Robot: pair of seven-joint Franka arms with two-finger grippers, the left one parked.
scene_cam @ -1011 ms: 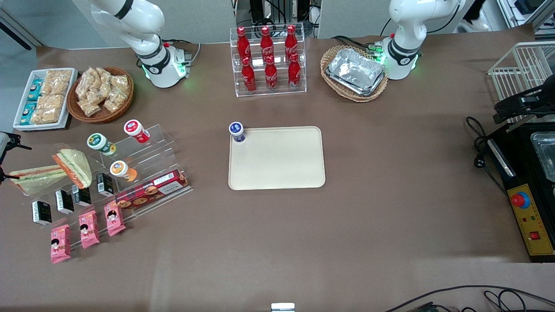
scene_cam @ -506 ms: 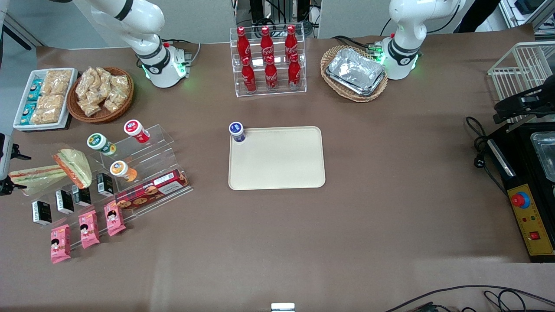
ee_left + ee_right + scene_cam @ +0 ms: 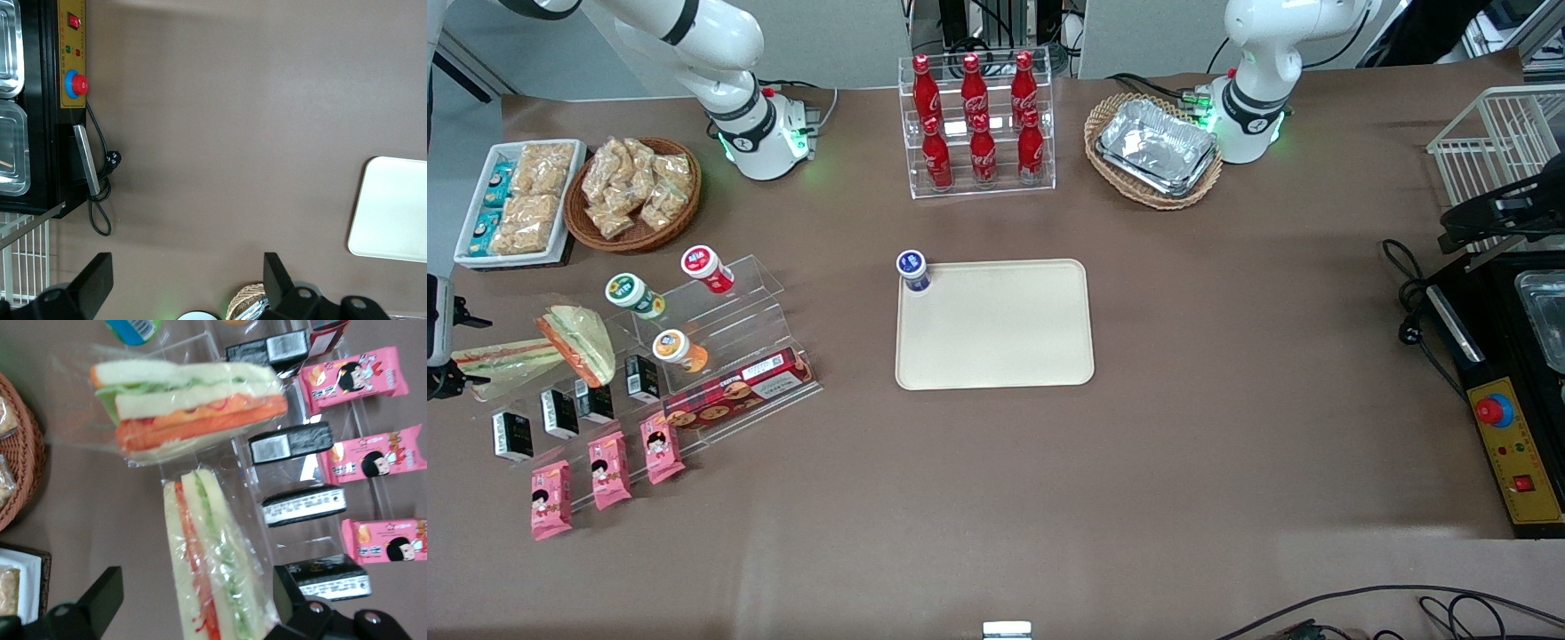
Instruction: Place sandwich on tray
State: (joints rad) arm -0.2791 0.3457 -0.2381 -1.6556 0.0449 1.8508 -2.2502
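Note:
Two wrapped wedge sandwiches lie toward the working arm's end of the table. One sandwich (image 3: pixel 507 363) lies flat on the table; it also shows in the right wrist view (image 3: pixel 207 580). The other sandwich (image 3: pixel 580 342) leans on the clear acrylic stand (image 3: pixel 729 356) beside it and also shows in the right wrist view (image 3: pixel 190 407). My gripper (image 3: pixel 439 360) is at the outer end of the flat sandwich. It is open (image 3: pixel 197 610), with a finger on each side of that sandwich and nothing held. The cream-beige tray (image 3: pixel 1005 329) lies mid-table.
A blue-capped cup (image 3: pixel 913 269) stands on a corner of the tray. Capped cups, black cartons (image 3: pixel 560 412), pink snack packets (image 3: pixel 609 458) and a biscuit box sit on or by the stand. A wicker basket (image 3: pixel 633 191) and a white snack tray (image 3: pixel 516 200) lie farther from the camera.
My gripper has shifted slightly at the outer end of the flat sandwich. The sandwiches and the tray have stayed in place.

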